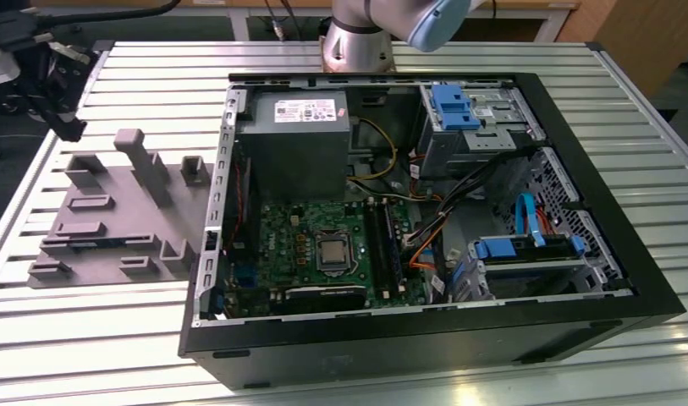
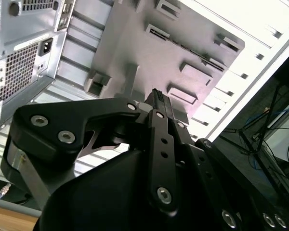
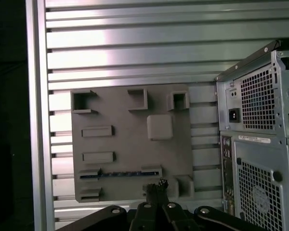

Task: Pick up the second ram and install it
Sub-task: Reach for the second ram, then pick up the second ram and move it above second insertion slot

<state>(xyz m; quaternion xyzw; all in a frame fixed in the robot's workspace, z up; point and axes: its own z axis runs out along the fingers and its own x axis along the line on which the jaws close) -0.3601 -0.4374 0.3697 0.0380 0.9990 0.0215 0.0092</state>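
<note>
**Status of the work cell**

1. The gripper [image 3: 156, 185] has its two fingers brought together at the tips, with nothing between them. We see the same closed tips in the second wrist view [image 2: 156, 96].
2. In the exterior view the gripper [image 1: 70, 127] hangs above the slatted table [image 1: 151, 59], towards that view's left. It is near the far corner of the grey holder tray [image 1: 107, 194] and touches neither the tray nor any part.
3. The second ram [image 3: 119, 173] stands on its long edge in a narrow slot of the holder tray [image 3: 130, 144], showing as a thin blue strip between two raised end blocks. In the exterior view we find it [image 1: 96, 243] along the tray's near side (a dark line with a trace of blue). It is well apart from the gripper and has not been lifted.
4. The computer case [image 1: 614, 254] lies open on the table just beside the tray, on the exterior view's right. Inside it the motherboard [image 1: 321, 228] is exposed, and the black slot rails [image 1: 377, 241] run along its side.
5. The grey power supply [image 1: 293, 135] sits at the far end of the case.
</note>
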